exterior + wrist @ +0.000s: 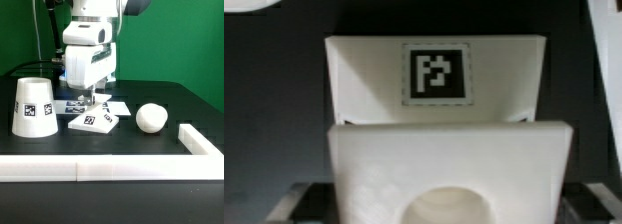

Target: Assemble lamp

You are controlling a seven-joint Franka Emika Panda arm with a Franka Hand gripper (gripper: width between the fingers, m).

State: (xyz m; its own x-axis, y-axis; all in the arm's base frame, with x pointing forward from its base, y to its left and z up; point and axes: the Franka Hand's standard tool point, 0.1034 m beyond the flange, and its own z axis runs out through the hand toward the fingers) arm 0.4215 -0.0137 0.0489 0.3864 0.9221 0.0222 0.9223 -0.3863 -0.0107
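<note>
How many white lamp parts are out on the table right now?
3. The shade stands at the exterior view's left, the base lies centrally under the gripper, the bulb rests toward that view's right. None looks hidden.

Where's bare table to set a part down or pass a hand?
Free: the table strip between the parts and the front rail; the gap between base and bulb; behind the bulb, toward the rail at the exterior view's right. Crowded: shade to base, with the tool low over the base and the marker board just behind.
</note>
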